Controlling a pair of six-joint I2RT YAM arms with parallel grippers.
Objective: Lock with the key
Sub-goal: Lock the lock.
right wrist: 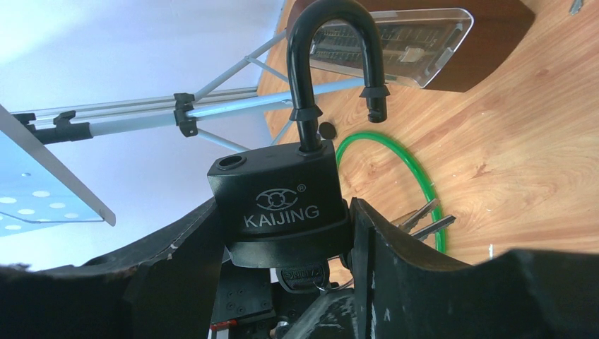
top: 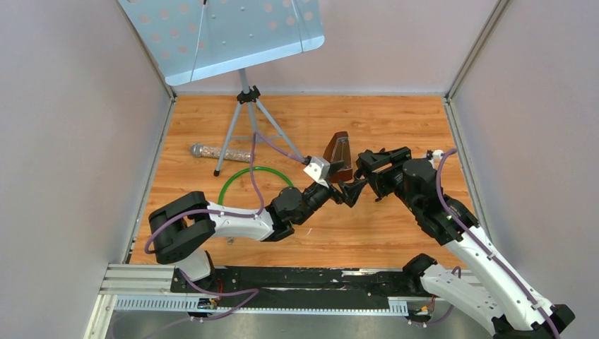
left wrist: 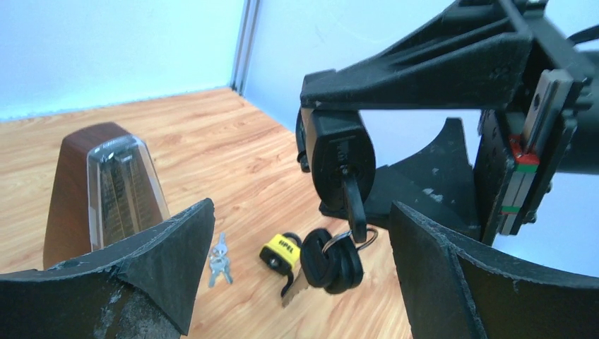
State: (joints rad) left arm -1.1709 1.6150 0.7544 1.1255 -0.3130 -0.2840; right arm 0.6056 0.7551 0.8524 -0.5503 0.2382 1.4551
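My right gripper [right wrist: 286,212] is shut on a black KAIJING padlock [right wrist: 279,205], whose shackle [right wrist: 332,63] stands open with its free end out of the body. A black-headed key [right wrist: 302,275] sits in the keyhole at the bottom. In the left wrist view the padlock [left wrist: 342,159] faces me with the key [left wrist: 353,205] in it, and a bunch of black keys [left wrist: 332,258] hangs from its ring. My left gripper [left wrist: 300,212] is open, its jaws wide on either side of the key, not touching it. In the top view the left gripper [top: 347,192] meets the right gripper [top: 367,173] mid-table.
A small yellow padlock [left wrist: 281,253] and small silver keys [left wrist: 220,260] lie on the wooden table below. A brown metronome [top: 339,155] stands just behind the grippers. A green ring [top: 256,185], a microphone [top: 219,151] and a music stand [top: 226,32] on a tripod are at the back left.
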